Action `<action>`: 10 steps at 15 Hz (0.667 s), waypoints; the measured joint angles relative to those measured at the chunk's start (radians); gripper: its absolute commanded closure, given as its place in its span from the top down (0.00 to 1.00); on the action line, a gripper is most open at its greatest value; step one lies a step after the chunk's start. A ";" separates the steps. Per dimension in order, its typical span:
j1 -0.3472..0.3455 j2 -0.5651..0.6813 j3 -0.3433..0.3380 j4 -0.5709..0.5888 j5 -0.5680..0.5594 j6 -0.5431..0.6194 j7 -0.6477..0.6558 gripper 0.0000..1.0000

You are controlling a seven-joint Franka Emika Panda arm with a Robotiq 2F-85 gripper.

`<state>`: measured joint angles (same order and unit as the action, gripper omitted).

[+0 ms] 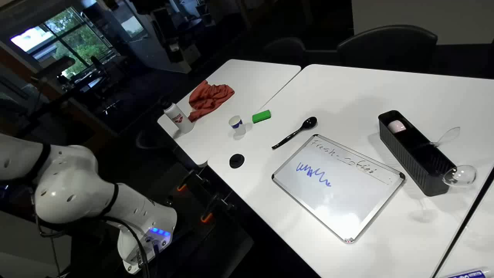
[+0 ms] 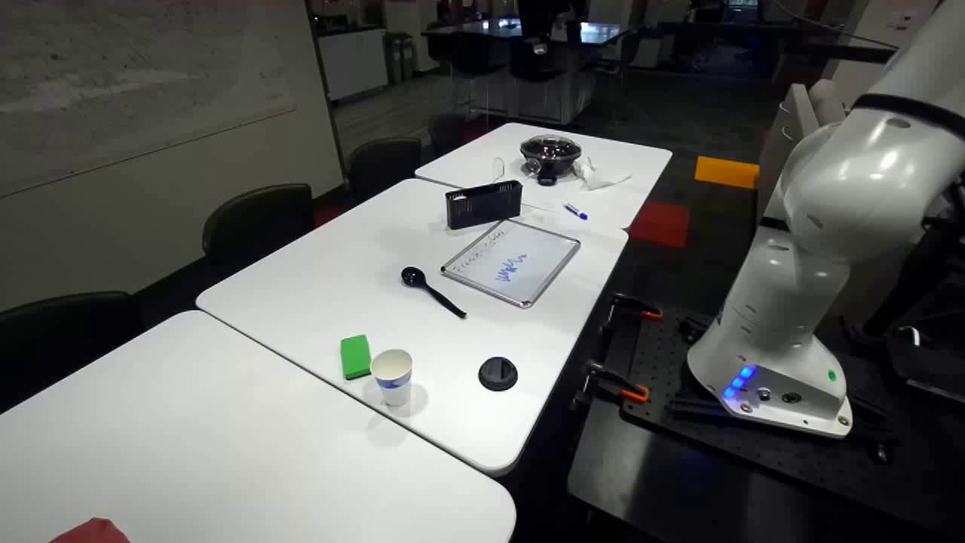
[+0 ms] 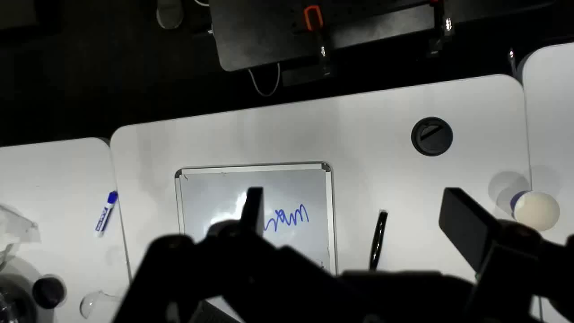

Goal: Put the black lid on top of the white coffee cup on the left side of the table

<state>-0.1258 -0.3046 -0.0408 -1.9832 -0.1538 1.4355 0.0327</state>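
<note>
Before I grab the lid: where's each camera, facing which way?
An exterior view: raised, looking across the table toward the red cloth; arm at picture left.
An exterior view: raised, cloth end, looking toward the black bowl; arm at picture right.
Wrist view: wrist-mounted, facing down; open gripper at bottom.
Both exterior views share lid, cup, whiteboard.

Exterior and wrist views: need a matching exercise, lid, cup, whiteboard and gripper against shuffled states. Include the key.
Things
1. black lid
2. white coffee cup
3. whiteboard
4. gripper

States
A. scribbled on in blue
B. jaws wide apart, holding nothing
C. round, lying flat on the table
D. standing upright, blue print on its side

Pairs: 1-C, 2-D, 3-A, 4-B
</note>
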 measured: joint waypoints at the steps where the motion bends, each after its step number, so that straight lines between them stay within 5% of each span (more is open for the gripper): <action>1: 0.000 0.000 0.000 0.000 0.000 0.000 0.000 1.00; 7: 0.004 0.001 -0.004 -0.001 0.000 0.005 0.000 1.00; 10: 0.007 0.014 -0.005 -0.052 0.002 0.106 0.000 1.00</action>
<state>-0.1187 -0.2905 -0.0456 -2.0356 -0.1515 1.5415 0.0328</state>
